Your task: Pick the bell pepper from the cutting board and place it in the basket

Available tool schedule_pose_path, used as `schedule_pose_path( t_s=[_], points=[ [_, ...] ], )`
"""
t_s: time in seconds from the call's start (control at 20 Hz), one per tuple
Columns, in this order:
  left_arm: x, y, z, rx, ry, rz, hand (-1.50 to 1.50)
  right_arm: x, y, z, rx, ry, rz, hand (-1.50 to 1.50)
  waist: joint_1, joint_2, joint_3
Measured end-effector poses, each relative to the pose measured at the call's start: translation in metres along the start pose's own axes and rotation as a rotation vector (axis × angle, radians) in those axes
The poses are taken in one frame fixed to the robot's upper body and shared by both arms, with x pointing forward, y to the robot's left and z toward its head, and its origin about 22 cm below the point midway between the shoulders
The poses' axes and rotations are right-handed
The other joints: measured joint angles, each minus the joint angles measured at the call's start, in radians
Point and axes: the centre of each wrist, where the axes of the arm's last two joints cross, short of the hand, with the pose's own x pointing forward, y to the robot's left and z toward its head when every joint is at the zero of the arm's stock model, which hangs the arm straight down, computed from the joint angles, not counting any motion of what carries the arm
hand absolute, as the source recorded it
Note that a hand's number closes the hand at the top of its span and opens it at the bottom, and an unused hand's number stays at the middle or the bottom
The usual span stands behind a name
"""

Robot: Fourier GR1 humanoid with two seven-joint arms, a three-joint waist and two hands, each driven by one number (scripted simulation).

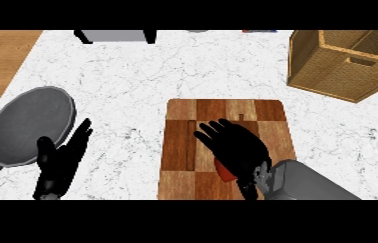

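While over cutting board (184,137) | right hand (235,147) covers bell pepper (225,173)

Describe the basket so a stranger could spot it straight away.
Start at the white marble counter and look beyond the wooden cutting board to the far right corner. The basket stands there: a tan woven box with an open top, unlike the flat grey plate at the left.

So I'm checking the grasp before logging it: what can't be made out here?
- Bell pepper, head view: only a red sliver shows under the right hand; the fingers' contact with it is hidden.
- Basket: cut by the right edge.
- Objects along the top edge: cut off, unidentifiable.
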Motion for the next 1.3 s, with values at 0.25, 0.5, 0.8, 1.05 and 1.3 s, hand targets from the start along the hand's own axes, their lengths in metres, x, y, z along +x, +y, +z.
schedule_pose_path(
  t_s=[0.25, 0.5, 0.8, 1.05, 1.3],
  points=[
    [0.002, 0.003, 0.0, 0.001, 0.01, -0.002, 0.0, -0.01, 0.01, -0.004, 0.011, 0.014, -0.001, -1.5, -0.001, 0.0, 0.0],
    [0.0, -0.004, 0.0, 0.012, 0.003, -0.001, 0.0, -0.011, 0.015, -0.009, 0.002, 0.007, -0.003, -1.5, -0.002, 0.0, 0.0],
    [-0.001, 0.0, 0.001, 0.005, -0.004, 0.001, 0.0, -0.01, 0.024, -0.015, 0.002, 0.009, -0.004, 1.5, 0.0, -0.001, 0.0],
    [-0.001, -0.003, 0.001, 0.005, -0.002, -0.004, 0.0, -0.011, 0.033, -0.023, -0.036, -0.034, 0.074, 1.5, 0.002, 0.0, -0.001],
    [0.0, 0.0, 0.002, 0.011, 0.009, -0.001, 0.0, -0.017, 0.036, -0.028, -0.08, -0.057, 0.131, 1.5, 0.003, -0.002, -0.002]
  ],
)
